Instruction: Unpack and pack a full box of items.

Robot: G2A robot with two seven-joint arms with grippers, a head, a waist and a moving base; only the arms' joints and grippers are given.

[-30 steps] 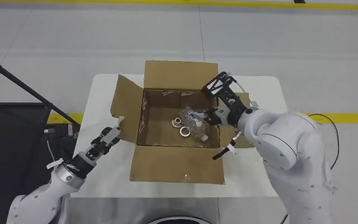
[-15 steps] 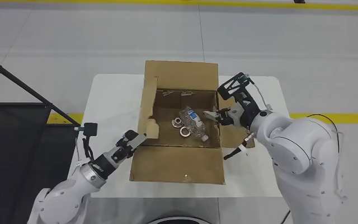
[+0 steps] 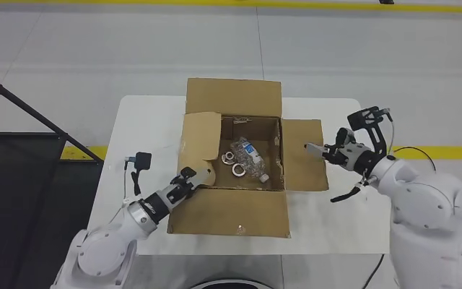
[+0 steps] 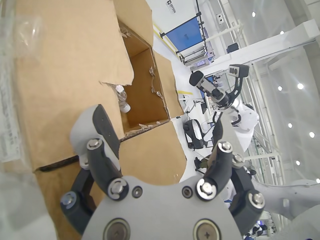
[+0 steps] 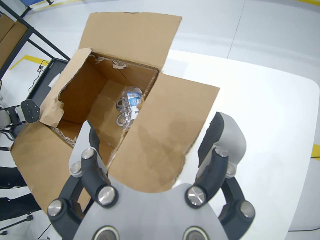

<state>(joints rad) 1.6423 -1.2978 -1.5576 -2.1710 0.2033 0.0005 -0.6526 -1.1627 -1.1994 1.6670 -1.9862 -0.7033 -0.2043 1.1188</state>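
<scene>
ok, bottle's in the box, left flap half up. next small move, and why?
Probably the left gripper should tip the left flap down over the opening: the flap stands leaning inward with the open gripper at its near corner, and the bottle and rings lie low, clear of it.

Arms (image 3: 426, 206) carry glossy white rounded shells. Left end effector (image 4: 160, 126) and right end effector (image 5: 153, 123) each show a grey metal base plate (image 5: 150, 213), black linkages (image 5: 215, 171) fixed by silver screws (image 5: 196, 194), and white-backed fingers (image 5: 233, 133) with black pads (image 5: 208, 136). Black cables (image 3: 346, 194) trail at both wrists.
</scene>
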